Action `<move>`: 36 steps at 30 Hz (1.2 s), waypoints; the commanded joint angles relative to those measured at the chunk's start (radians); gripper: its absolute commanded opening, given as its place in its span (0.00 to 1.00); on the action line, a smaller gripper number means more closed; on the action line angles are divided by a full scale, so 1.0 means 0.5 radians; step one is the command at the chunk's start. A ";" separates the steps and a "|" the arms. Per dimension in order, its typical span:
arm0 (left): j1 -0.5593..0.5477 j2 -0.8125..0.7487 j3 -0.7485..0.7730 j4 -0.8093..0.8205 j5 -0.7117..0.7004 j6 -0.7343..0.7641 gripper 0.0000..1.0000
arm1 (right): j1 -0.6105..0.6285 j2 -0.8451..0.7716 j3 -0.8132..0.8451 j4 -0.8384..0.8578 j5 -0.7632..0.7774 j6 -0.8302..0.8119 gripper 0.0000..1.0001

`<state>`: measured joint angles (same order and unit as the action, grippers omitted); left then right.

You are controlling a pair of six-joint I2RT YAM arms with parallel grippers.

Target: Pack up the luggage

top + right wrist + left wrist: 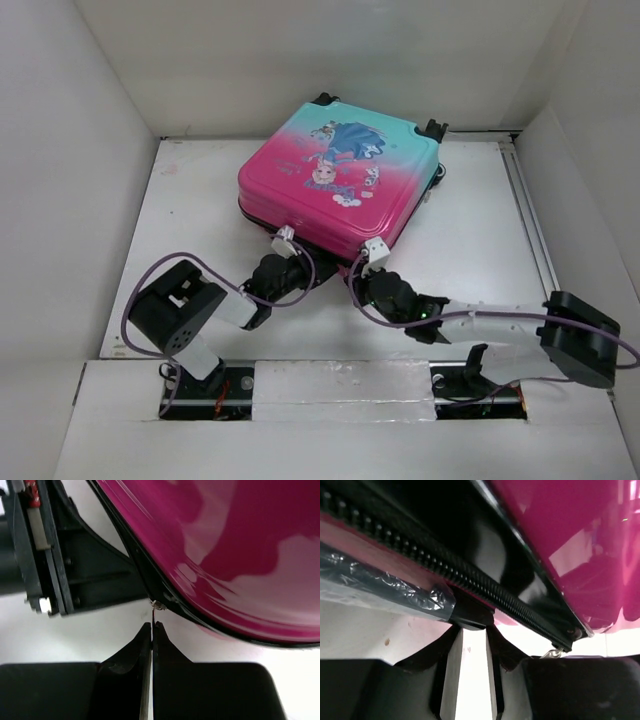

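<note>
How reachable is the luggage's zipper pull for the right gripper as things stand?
Likely yes: the right gripper, shut, sits just under the zipper pull on the luggage edge, with nothing between.

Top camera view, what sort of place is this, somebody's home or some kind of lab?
Most likely a robot test cell in a lab, not a home: plain white walls box in a white table with the luggage on it, and the left arm and right arm are bolted at its near edge.
</note>
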<state>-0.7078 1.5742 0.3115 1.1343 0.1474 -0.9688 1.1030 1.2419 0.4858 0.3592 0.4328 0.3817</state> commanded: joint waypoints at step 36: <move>1.529 0.361 1.853 -1.481 0.263 0.186 0.74 | 0.144 -0.265 -0.115 0.144 -0.350 0.068 0.00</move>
<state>0.0868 1.7428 1.2301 0.4305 0.1062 -0.9165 1.1412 1.1671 0.4400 0.4137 0.3531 0.4145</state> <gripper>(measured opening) 0.747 0.031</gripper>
